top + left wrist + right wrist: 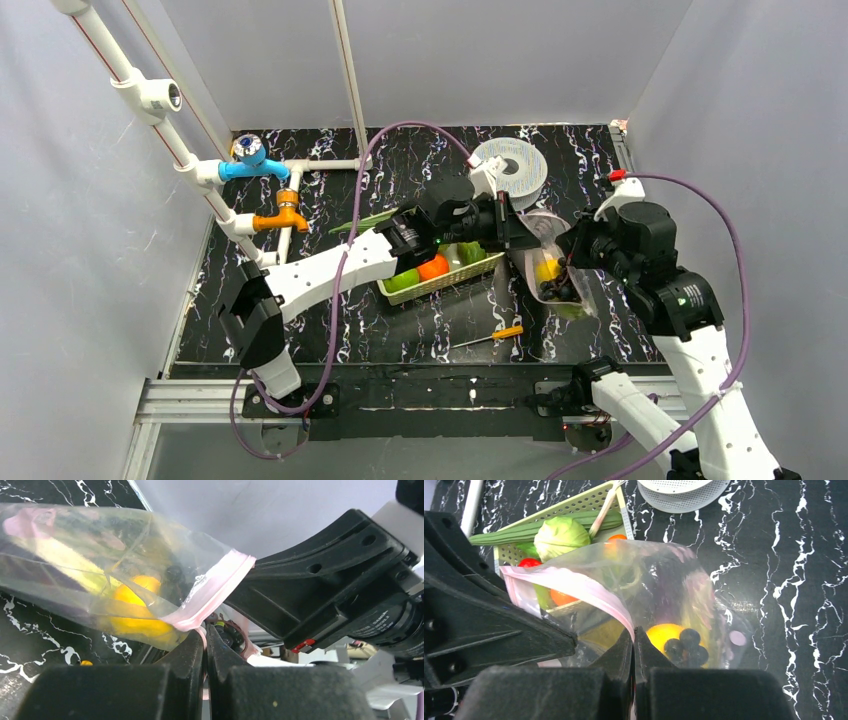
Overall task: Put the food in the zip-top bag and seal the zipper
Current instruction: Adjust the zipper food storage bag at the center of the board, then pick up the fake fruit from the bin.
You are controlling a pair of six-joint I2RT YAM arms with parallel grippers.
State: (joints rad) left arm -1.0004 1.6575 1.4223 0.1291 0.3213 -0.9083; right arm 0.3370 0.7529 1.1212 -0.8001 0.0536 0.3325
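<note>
Two grippers pinch zipper [215, 592]: left gripper [205, 632] jaws pressed together on pink strip at end nearer basket [450, 283]; right gripper [633, 632] jaws likewise clamped on strip, end farther from basket. Zip-top bag [553, 275] just right of basket, held up between arms. Spool [510, 165] behind basket, close to back wall. Dark marbled table [400, 330] shows in front of basket and right of bag. Bag clear, crinkled; yellow pepper [664, 632] and dark round cluster [686, 645] inside. Cabbage [560, 536] lies in basket
</note>
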